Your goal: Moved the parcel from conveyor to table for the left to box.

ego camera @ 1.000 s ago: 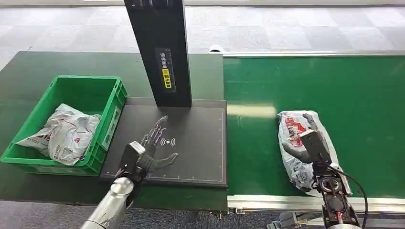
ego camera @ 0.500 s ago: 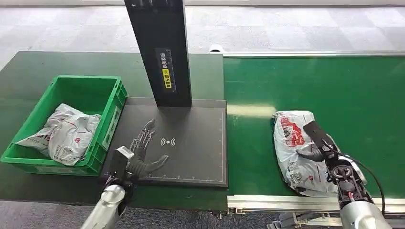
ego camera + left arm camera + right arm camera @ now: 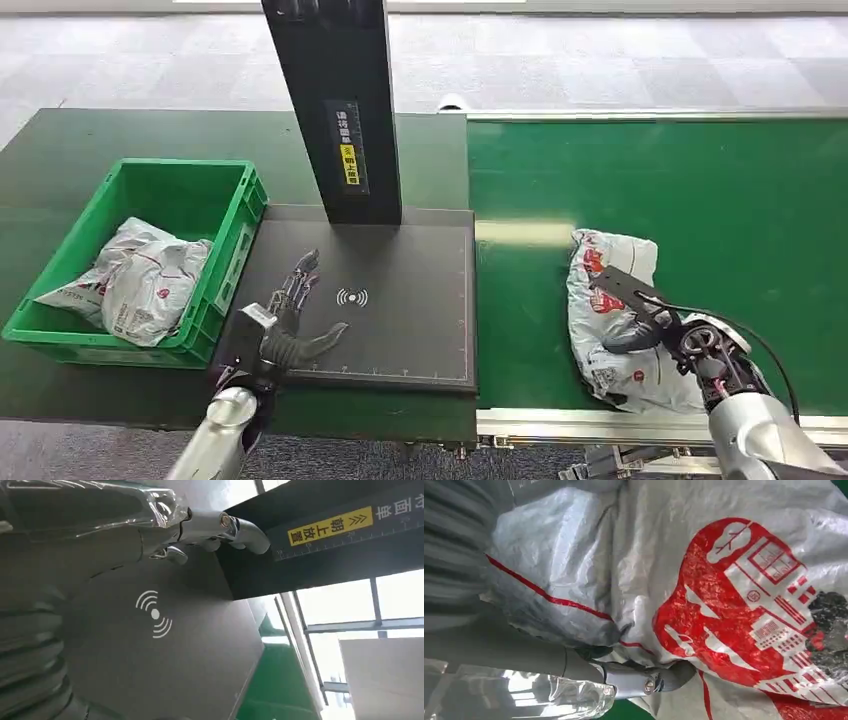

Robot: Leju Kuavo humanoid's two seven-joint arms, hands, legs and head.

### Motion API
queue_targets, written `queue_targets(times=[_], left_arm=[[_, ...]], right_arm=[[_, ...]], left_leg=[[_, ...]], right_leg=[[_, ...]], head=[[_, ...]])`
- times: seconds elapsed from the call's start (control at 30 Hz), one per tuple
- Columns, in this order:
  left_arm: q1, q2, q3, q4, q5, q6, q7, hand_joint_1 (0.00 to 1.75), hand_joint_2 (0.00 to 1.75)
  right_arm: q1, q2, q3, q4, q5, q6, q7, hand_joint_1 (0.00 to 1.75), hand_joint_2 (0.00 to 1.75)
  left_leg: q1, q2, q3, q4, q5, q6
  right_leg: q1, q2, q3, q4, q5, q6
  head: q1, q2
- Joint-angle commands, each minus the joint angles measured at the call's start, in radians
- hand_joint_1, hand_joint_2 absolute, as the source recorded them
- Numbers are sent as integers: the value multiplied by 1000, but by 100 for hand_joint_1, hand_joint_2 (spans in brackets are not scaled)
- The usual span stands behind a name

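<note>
I see my right hand (image 3: 640,318) lying on the parcel (image 3: 612,318), which sits on the green conveyor (image 3: 700,200) directly under the palm and spreads out past the fingers on both sides. In the right wrist view the thumb (image 3: 644,682) is tucked against the bag's wrinkled grey plastic beside the red print, and the parcel (image 3: 724,605) presses right up to the hand; the fingers wrap onto it, so I read this as a grip on the bag. The parcel's long axis runs away from me along the line of my forearm, one end pointing to the far side of the belt beyond my fingertips, the other end back beside my wrist near the belt's near edge.

My left hand (image 3: 290,320) rests flat over the dark scanner pad (image 3: 420,340) on the worktop (image 3: 60,140), fingers spread and holding nothing; the pad's white wave mark (image 3: 351,297) lies just beside its fingertips. The black scanner post (image 3: 335,110) stands beyond that hand, and the green box (image 3: 240,215) with a bagged parcel inside (image 3: 140,280) sits just outboard of it
</note>
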Motion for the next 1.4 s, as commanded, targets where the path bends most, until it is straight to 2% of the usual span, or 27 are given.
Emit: queue_targets(times=[0.03, 0.33, 0.53, 0.6, 0.67, 0.73, 0.77, 0.8, 0.83, 0.93, 1.0, 1.3, 1.33, 1.37, 1.4], left_arm=[[-24, -4, -17, 68, -2, -2, 7, 0, 175], [-40, 1, -27, 79, 0, -1, 6, 0, 175], [-21, 11, -26, 64, 8, 4, -2, 0, 175], [10, 19, -20, 30, 14, 11, -5, 0, 175], [51, 23, -1, -25, 19, 22, -9, 0, 175], [64, 21, 12, -47, 24, 32, -21, 0, 175], [70, 15, 23, -57, 34, 39, -29, 0, 175], [81, 12, 38, -82, 37, 65, -56, 0, 175], [87, 4, 56, -100, 60, 74, -76, 0, 175], [67, -4, 68, -112, 96, 94, -100, 0, 175], [56, -7, 62, -117, 117, 102, -107, 0, 175], [57, -11, 62, -121, 131, 114, -117, 0, 175], [59, -19, 71, -126, 146, 124, -135, 0, 175], [42, -41, 93, -156, 252, 204, -167, 0, 175], [41, -41, 92, -163, 260, 212, -167, 0, 175]], right_arm=[[86, 5, 55, 64, 7, -21, -18, 175, 175], [91, 8, 67, 59, 13, -16, -25, 175, 175], [84, 20, 77, 35, 14, -47, -70, 175, 175], [73, 34, 65, 19, -8, -94, -147, 175, 175], [52, 62, 28, -12, -54, -189, -250, 175, 175], [42, 70, 21, -24, -66, -211, -257, 175, 175], [47, 74, 17, -44, -72, -260, -291, 175, 175], [53, 88, -16, -80, -110, -347, -372, 175, 175], [63, 105, -66, -124, -163, -421, -459, 175, 175], [122, 129, -163, -273, -294, -532, -551, 175, 175], [171, 144, -205, -385, -390, -559, -622, 175, 175], [198, 151, -208, -435, -421, -569, -636, 175, 175], [207, 155, -213, -455, -427, -607, -672, 175, 175], [379, 176, -29, -855, -444, -932, -726, 175, 175], [389, 171, 7, -883, -444, -954, -726, 175, 175]], left_leg=[[2, -4, 3, -3, 1, 0], [2, -4, 7, -2, 1, 0], [2, -3, 8, -2, 1, 0], [1, -1, 9, -1, 0, 0], [1, 1, 8, -4, 1, 0], [0, 5, 8, -2, 0, 0], [0, 4, 7, -1, -1, 0], [0, 5, 7, -1, -1, 0], [0, 6, 6, -1, -1, 0], [0, 4, 4, 0, -1, 0], [0, 1, 2, -1, 0, 0], [0, -1, 2, -1, 0, 0], [0, -1, 2, 0, 0, 0], [0, -2, 1, -1, 0, 0], [0, -3, 0, 0, 0, 0]], right_leg=[[2, -4, 5, -4, 0, -1], [2, -4, 9, -4, 0, -1], [2, -2, 10, -4, 1, -1], [1, -1, 10, -2, 0, 0], [1, 1, 9, -5, 2, -1], [1, 5, 8, -2, 1, -1], [1, 4, 8, -1, 1, -1], [0, 4, 7, 0, 1, -1], [0, 6, 5, 0, 1, -1], [0, 4, 4, 0, 1, -1], [1, 1, 3, 0, 1, -1], [0, -1, 4, -1, 0, 0], [0, -1, 4, 0, 0, 0], [0, -1, 2, 0, 0, -1], [0, -3, 2, 1, -1, -1]], head=[[0, 0], [0, 0], [0, 0], [0, 0], [0, 0], [0, 0], [0, 0], [0, 0], [0, 0], [0, 0], [0, 0], [0, 0], [0, 0], [0, 0], [0, 0]])
